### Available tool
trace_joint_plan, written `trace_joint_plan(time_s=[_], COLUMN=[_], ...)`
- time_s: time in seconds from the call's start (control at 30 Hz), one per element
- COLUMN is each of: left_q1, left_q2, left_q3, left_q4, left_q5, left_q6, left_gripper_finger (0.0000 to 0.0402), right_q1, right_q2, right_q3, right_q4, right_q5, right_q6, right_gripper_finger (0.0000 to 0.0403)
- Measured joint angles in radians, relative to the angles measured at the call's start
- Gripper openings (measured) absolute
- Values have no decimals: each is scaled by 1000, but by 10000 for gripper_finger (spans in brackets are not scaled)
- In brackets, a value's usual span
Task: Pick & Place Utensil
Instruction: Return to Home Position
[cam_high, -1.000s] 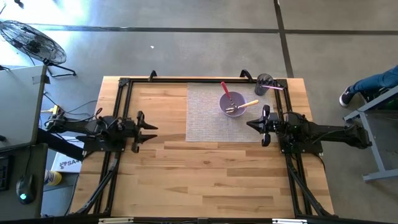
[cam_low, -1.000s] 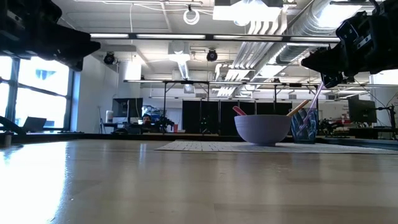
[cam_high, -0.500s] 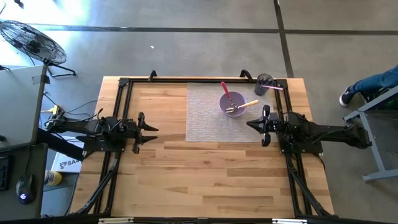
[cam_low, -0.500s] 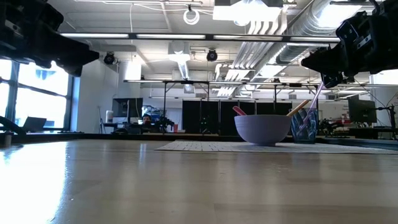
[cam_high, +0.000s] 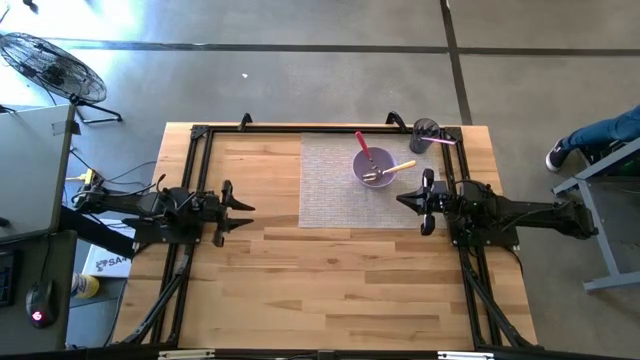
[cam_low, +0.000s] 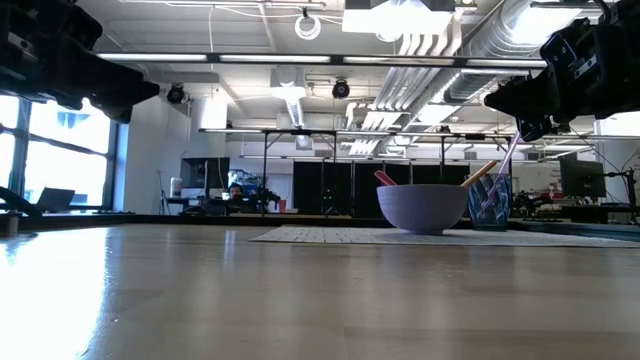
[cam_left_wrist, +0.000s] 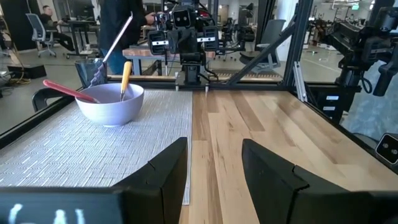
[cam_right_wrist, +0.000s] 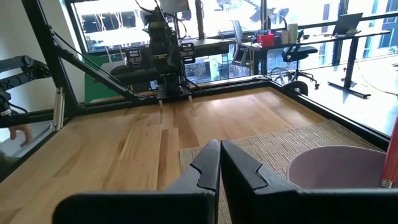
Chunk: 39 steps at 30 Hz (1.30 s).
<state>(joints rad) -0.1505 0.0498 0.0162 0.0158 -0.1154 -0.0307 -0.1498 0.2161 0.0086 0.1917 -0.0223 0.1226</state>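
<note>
Wooden table (cam_high: 330, 290): you have both arms sitting clear of purple bowl (cam_high: 370, 170), likely because delivery is done. Grey mat (cam_high: 325, 190) under bowl. Left gripper (cam_high: 243, 213) well apart from bowl, fingers spread, empty. Right gripper (cam_high: 402, 200) near bowl, fingers pressed together, empty. Yellow-handled fork (cam_high: 400, 167) lies in bowl, handle over rim toward right gripper, not touching it.

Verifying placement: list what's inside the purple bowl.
The purple bowl holds a yellow-handled fork and a red utensil, handles over the rim; from the side its wall hides their heads.
</note>
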Motion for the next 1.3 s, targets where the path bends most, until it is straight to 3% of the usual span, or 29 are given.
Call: trace_joint_plan(time_s=[1.3], left_q1=[0], left_q2=[0], left_q3=[0], left_q4=[0], left_q5=[-1], left_q6=[0], left_gripper_finger=[150], right_q1=[0], right_q2=[0], right_q3=[0], right_q4=[0], right_q5=[0], right_q6=[0], right_gripper_finger=[5])
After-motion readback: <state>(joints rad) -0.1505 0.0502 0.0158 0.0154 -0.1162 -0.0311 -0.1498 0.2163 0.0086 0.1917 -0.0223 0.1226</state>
